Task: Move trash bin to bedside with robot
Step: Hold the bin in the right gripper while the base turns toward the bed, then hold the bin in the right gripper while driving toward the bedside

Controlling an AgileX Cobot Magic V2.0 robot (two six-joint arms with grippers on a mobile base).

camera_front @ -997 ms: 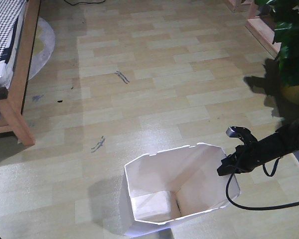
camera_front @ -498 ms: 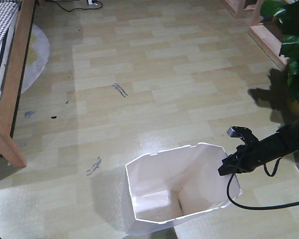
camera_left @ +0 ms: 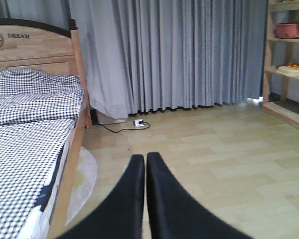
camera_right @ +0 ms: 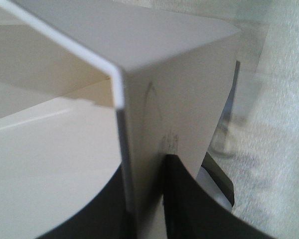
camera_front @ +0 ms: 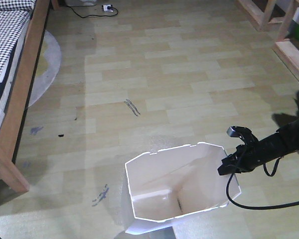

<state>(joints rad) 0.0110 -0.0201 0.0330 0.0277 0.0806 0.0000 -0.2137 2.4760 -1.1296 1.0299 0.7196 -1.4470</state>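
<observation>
- The trash bin [camera_front: 159,174] hangs above the floor [camera_front: 189,99], near and centre; the bed [camera_front: 21,94] lies to its far left, well apart.
- The right claw [camera_front: 228,167] pinches the trash bin's right wall at the rim; one finger inside, one outside.
- The left claw [camera_left: 145,174] is closed on nothing; it faces the curtains.

Slim black right arm [camera_front: 281,142], small black right gripper [camera_front: 225,168] at its tip, grey-topped block [camera_front: 233,131] above, looping black cable [camera_front: 254,206], left gripper [camera_left: 142,158] with smooth, tapered black fingers [camera_left: 129,199].
</observation>
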